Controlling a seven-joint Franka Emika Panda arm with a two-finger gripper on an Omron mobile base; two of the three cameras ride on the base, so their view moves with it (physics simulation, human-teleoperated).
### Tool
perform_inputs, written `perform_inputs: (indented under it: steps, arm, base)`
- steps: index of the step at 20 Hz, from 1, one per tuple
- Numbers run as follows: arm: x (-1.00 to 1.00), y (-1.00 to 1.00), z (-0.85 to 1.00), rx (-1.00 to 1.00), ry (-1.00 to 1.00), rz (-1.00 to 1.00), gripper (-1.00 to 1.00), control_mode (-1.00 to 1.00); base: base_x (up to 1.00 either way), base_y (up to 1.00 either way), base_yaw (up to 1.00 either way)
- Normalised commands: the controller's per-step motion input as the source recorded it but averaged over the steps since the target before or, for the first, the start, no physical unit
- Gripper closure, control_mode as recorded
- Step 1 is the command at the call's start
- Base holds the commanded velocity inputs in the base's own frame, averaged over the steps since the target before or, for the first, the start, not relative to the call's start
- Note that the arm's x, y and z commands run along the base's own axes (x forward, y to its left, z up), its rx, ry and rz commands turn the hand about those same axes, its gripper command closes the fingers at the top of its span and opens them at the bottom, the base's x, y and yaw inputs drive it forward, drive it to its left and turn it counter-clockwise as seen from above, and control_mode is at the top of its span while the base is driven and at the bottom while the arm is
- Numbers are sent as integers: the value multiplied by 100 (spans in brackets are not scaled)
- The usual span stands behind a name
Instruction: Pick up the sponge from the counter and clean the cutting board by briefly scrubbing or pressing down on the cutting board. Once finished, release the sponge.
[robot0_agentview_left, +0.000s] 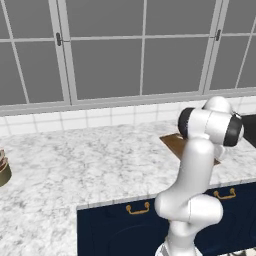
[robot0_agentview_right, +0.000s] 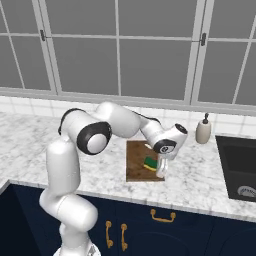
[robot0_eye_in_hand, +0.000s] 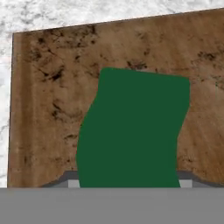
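- Sponge (robot0_agentview_right: 150, 163) was held in the closed gripper (robot0_agentview_right: 160, 172), pressed on the cutting board (robot0_agentview_right: 136, 162) at frame centre.
- Green sponge top (robot0_eye_in_hand: 133, 131) was seen over the board (robot0_eye_in_hand: 48, 109).
- Board rested on the table (robot0_agentview_right: 30, 140).

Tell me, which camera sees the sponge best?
The hand view: the sponge looms large, its green top over the cutting board. The right base view shows it small, green over yellow, on the board beside the end effector.

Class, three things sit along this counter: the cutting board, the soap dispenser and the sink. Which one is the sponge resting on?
The brown wooden cutting board: the green-topped sponge lies on its surface under the gripper, while the soap dispenser and dark sink stand apart further right.
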Motion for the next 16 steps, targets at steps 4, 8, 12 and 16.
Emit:
perform_inputs:
  steps: [4, 8, 12, 16]
  arm:
    - [-67, 14, 26, -1, 0, 22, 100, -100]
    - [-36, 7, 32, 0, 5, 16, 100, -100]
    - [-23, 37, 0, 0, 14, 13, 100, -100]
    - [8, 27, 0, 0, 6, 2, 100, -100]
  base:
    - [0, 0, 0]
    - [0, 0, 0]
    - [0, 0, 0]
    - [0, 0, 0]
